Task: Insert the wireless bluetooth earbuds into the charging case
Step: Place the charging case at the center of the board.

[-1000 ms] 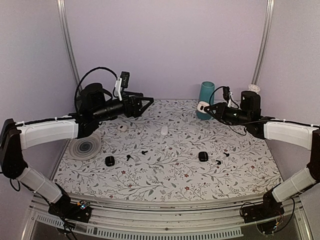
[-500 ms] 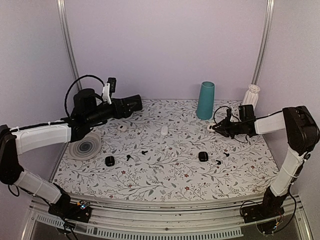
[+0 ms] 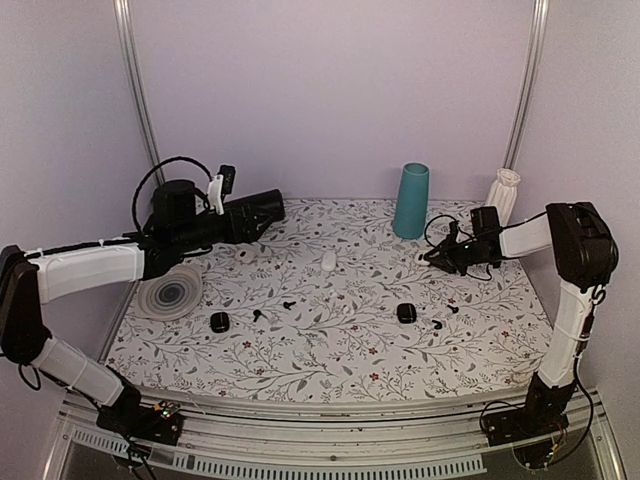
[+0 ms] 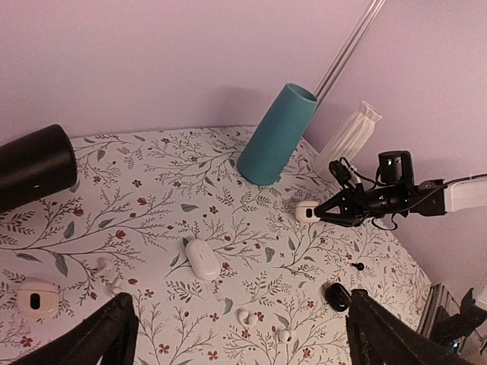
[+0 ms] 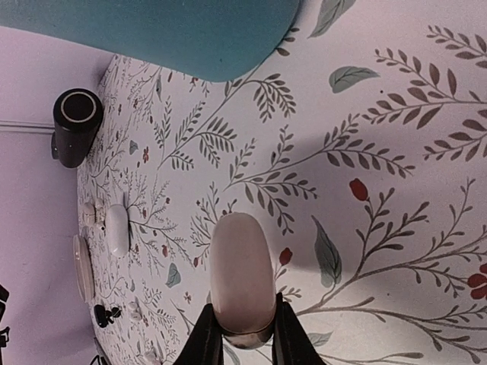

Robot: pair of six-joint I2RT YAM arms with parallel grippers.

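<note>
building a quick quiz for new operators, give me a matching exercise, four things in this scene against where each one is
Things:
1. teal cup
2. ribbed white vase
3. ringed grey disc
4. rightmost white case

Places:
A. far right corner, by the wall
B. left edge of the table
C. pinched in the right fingers
D. upright at the back, right of centre

Pairs: 1-D, 2-A, 3-B, 4-C
</note>
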